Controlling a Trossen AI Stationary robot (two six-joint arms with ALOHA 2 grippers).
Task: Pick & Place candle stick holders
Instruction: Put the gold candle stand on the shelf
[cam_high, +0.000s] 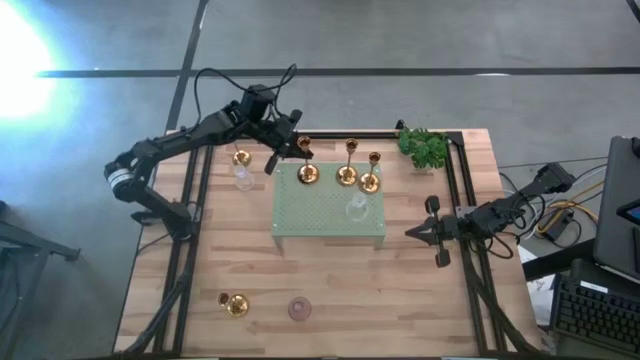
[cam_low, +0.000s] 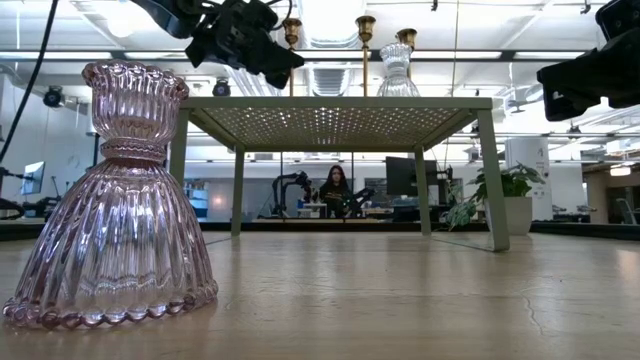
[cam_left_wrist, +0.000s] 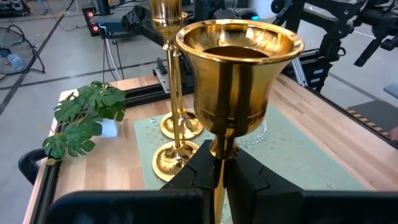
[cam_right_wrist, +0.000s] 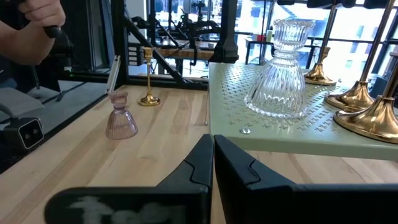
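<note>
Several candle stick holders show. My left gripper (cam_high: 290, 148) (cam_left_wrist: 217, 163) is shut on a brass one (cam_left_wrist: 239, 68) over the far left corner of the pale green tray (cam_high: 330, 228). Two more brass holders (cam_high: 347, 175) (cam_high: 370, 182) and a clear glass one (cam_high: 356, 207) stand on the tray by their bases. Left of the tray, on the table, stand a brass holder (cam_high: 241, 158) and a clear glass one (cam_high: 243, 178). Near the front edge stand a brass holder (cam_high: 235, 303) and a pink glass one (cam_high: 299, 308). My right gripper (cam_high: 412, 232) (cam_right_wrist: 213, 146) waits shut at the tray's right side. My left gripper pinches the brass holder's thin stem (cam_left_wrist: 217, 152), just below the cup, between its two fingers (cam_left_wrist: 199, 177). The fingers come nearly level from the table's left side, across the stem. The holder stands upright; whether its base (cam_high: 307, 174) rests on the tray I cannot tell.
A green leafy sprig (cam_high: 424, 147) sits at the table's far right corner. The tray stands raised on legs (cam_low: 487, 170). Black rails (cam_high: 452, 180) run along the table's left and right sides. A person's hand (cam_right_wrist: 37, 18) shows beyond the table's edge.
</note>
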